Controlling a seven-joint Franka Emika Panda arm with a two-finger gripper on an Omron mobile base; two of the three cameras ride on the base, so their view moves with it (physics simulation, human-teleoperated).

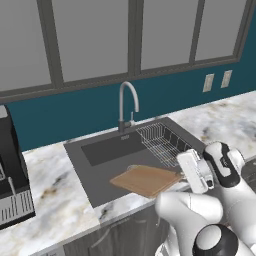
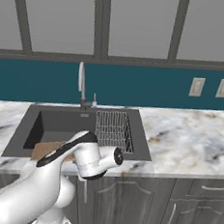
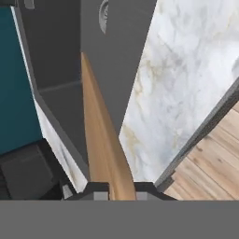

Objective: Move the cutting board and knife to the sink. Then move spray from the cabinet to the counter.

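My gripper [image 1: 183, 175] is shut on the right end of the cutting board [image 1: 146, 180], a light-brown wooden board held slightly tilted over the front part of the sink [image 1: 107, 150]. In the hand view the cutting board [image 3: 100, 135] runs edge-on away from my gripper [image 3: 121, 191], whose fingertips [image 3: 95, 191] clamp it on both sides, with the sink's round drain [image 3: 103, 14] far beyond. From the right base view the cutting board [image 2: 45, 149] peeks out behind my arm above the sink [image 2: 64, 124]. The knife and the spray are out of view.
A chrome faucet [image 1: 127, 102] stands behind the basin and a wire rack [image 1: 161, 143] fills its right side. The marble counter [image 2: 189, 136] stretches to the right. A black appliance [image 1: 10, 175] sits on the counter to the left. Wall outlets [image 1: 208, 82] are on the teal backsplash.
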